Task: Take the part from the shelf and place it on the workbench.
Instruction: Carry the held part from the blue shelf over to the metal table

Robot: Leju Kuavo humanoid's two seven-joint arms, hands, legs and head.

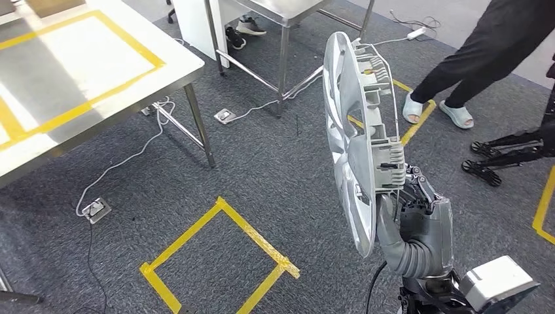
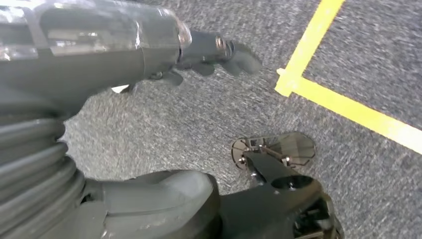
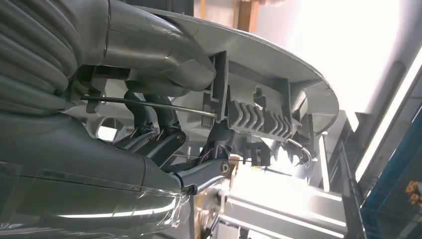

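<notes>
Silver part: a round wheel cover (image 1: pixel 350 137), shiny on its left face, with grey ribs and clips on its right face.
Where the part is: up in the air on the right of the head view, standing on its edge, over the grey carpet floor (image 1: pixel 275 157).
Right robot hand: the right robot hand (image 1: pixel 419 209) holds the part at its low rim; the thick grey thumb presses on the ribbed face and the dark fingers (image 3: pixel 159 134) curl behind the ribs.
Left robot hand: the left robot hand (image 2: pixel 219 55) hangs down over the carpet with nothing in it; the picture is blurry, so I cannot tell if the fingers are apart or together.
Desk: a shiny metal desk (image 1: pixel 91 72) with yellow tape lines on top stands at the far left, well apart from the part.
Floor tape: a yellow tape square (image 1: pixel 219 258) is stuck on the carpet, near and to the left of the part.
Second desk: another metal desk (image 1: pixel 281 26) stands far away in the middle, and dark shoes (image 1: pixel 242 31) rest under it.
Wires: white wires (image 1: pixel 131 157) run over the carpet to small floor sockets.
Person: a person's legs (image 1: pixel 484 52) in dark trousers and pale slippers are at the far right.
</notes>
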